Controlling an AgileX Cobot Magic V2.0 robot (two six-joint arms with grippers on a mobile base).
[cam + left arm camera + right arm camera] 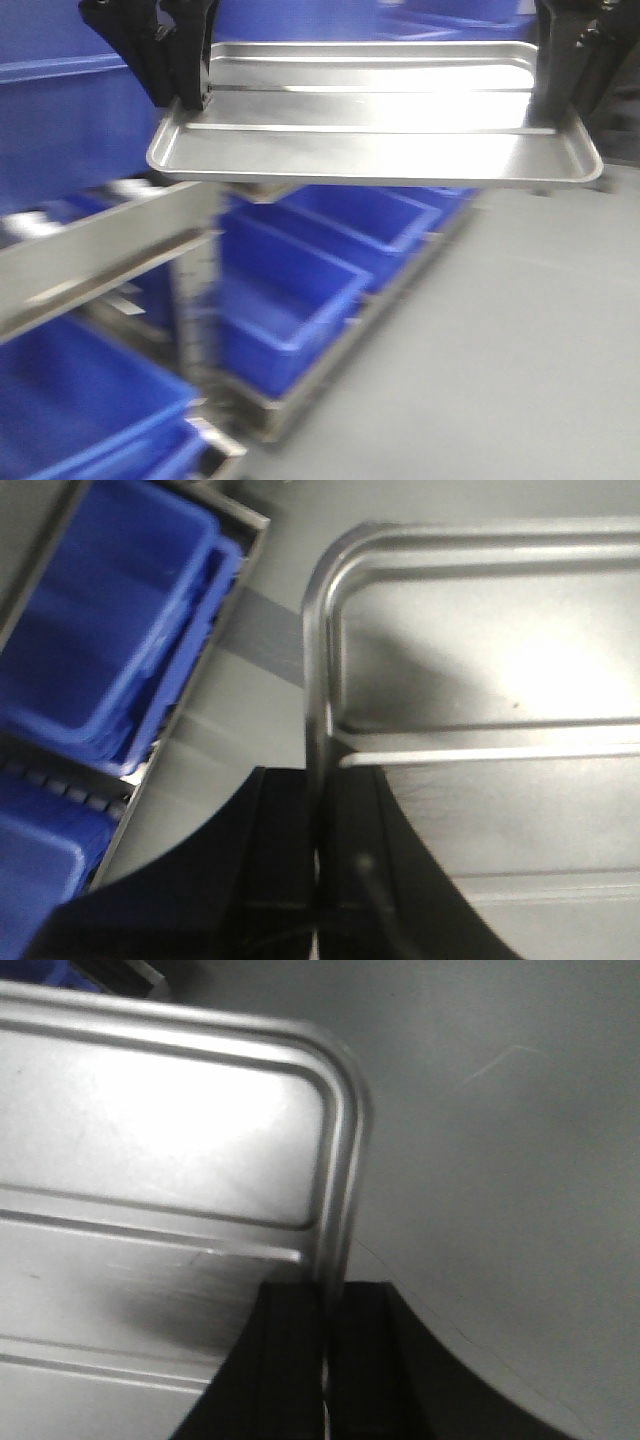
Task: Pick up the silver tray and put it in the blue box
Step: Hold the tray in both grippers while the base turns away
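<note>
The silver tray (375,140) hangs in the air, level, shiny, with two long ridges across its floor. My left gripper (185,95) is shut on its left rim, and my right gripper (555,105) is shut on its right rim. In the left wrist view the left gripper (318,790) pinches the rim of the silver tray (480,680) just below a rounded corner. In the right wrist view the right gripper (328,1295) clamps the rim of the silver tray (160,1150). Several blue boxes (300,290) sit open on a rack below the tray.
A steel rack rail (100,250) runs across the lower left, with an upright post (195,310) near the middle. More blue boxes (100,630) lie to the left in the left wrist view. Grey floor (500,350) spreads to the right.
</note>
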